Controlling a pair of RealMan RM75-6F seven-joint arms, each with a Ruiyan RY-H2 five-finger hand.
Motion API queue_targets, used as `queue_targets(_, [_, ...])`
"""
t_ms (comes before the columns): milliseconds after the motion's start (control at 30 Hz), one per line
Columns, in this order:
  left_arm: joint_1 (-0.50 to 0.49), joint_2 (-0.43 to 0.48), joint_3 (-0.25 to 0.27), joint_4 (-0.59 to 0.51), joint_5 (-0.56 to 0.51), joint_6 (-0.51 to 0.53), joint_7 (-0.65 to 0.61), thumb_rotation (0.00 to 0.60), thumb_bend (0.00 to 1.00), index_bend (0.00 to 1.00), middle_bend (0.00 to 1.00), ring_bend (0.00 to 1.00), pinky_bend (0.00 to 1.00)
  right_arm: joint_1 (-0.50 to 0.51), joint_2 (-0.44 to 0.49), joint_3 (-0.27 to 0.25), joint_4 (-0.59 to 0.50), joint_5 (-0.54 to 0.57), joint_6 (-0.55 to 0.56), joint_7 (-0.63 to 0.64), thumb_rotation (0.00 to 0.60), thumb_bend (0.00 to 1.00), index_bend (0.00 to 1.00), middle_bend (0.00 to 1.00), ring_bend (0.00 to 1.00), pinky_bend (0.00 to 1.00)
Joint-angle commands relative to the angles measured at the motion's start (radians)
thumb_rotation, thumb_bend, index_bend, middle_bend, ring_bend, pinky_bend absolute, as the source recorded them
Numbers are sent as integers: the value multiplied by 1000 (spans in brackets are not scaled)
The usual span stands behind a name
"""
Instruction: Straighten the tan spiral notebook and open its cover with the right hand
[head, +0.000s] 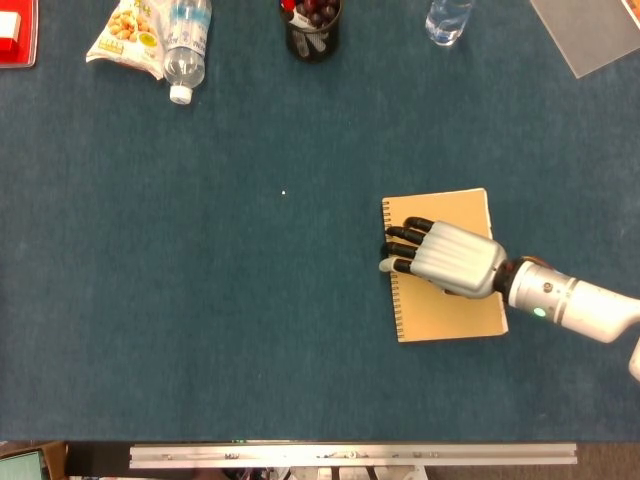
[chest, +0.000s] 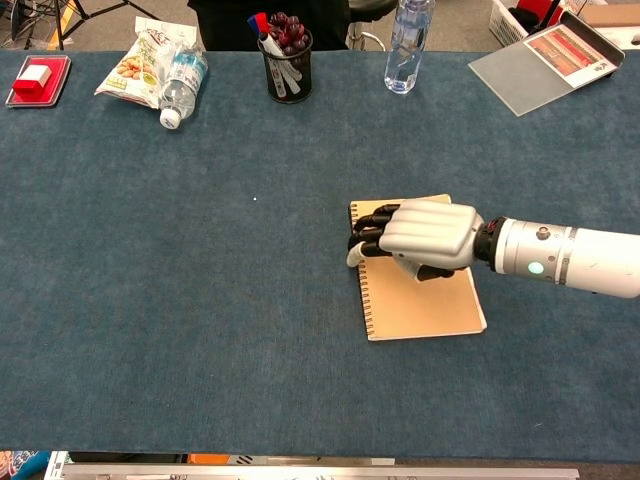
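Your right hand (chest: 420, 236) lies palm-down on the tan spiral notebook (chest: 425, 300) at right of centre, fingers (head: 402, 240) curled over the wire spine on its left edge; whether they grip the cover I cannot tell. The closed notebook's long axis runs near-to-far, almost square to the table. Dark blue felt-like cloth (chest: 200, 280) covers the table; along the far edge stand a pen cup (chest: 284, 62) and clear bottle (chest: 405, 45).

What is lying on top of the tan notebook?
The right hand lies on the closed tan notebook, its fingers reaching over the spiral edge. The cover part beneath the hand is hidden.
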Motion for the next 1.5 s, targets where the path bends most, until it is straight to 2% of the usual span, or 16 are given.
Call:
queue_targets(33, [-1, 0, -1, -1, 0, 0, 2, 600, 357, 254, 60, 108, 279, -4, 7, -4, -4, 3, -2, -4, 600, 1000, 244, 210, 103, 166])
queue_targets(300, [-2, 1, -1, -5, 0, 0, 7, 600, 358, 254, 60, 108, 279, -20, 41, -15, -35, 10, 2, -22, 600, 1000, 244, 210, 103, 166])
queue_targets(600, [-4, 2, -3, -14, 2, 3, 18, 600, 357, 254, 60, 108, 279, -44, 121, -46, -120, 11, 0, -71, 600, 1000, 244, 211, 103, 166])
queue_targets(867, [-6, 3, -4, -22, 2, 2, 29, 600, 358, 254, 59, 108, 279, -67, 170, -45, -166, 22, 13, -103, 600, 1000, 264, 229, 103, 167])
queue_targets(1133, [-7, 4, -5, -28, 1, 4, 36, 600, 358, 254, 59, 108, 279, -72, 153, -33, -151, -5, 43, -70, 600, 1000, 264, 229, 103, 167])
queue_targets(1500, [-4, 3, -3, -21, -1, 3, 27, 600, 357, 254, 59, 108, 279, -72, 125, -34, -118, -15, 28, -49, 600, 1000, 264, 229, 103, 166])
